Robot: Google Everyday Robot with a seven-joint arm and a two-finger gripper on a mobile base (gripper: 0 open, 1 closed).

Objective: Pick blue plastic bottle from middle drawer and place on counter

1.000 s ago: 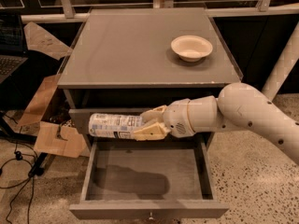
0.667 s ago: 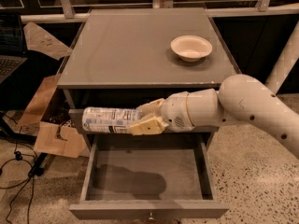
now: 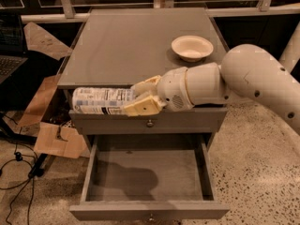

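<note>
Transfer step, as I judge it: the claw (image 3: 140, 100) pinches the blue plastic bottle (image 3: 101, 101), held sideways at the near edge of the surface (image 3: 131, 46), above the open middle drawer (image 3: 145, 209). The next move calls for raising it, then setting it down left of the bowl (image 3: 191, 47).

The blue plastic bottle (image 3: 101, 101), clear with a pale printed label, is lying on its side in the air, its right end sitting clamped between the cream fingers of the pincer (image 3: 132, 98), which is reaching in from the right. It is hanging level with the worn front edge of the grey bench (image 3: 126, 46) and just in front of it. Beneath it, the middle drawer (image 3: 145, 210) is standing pulled wide open, its grey floor showing.
</note>
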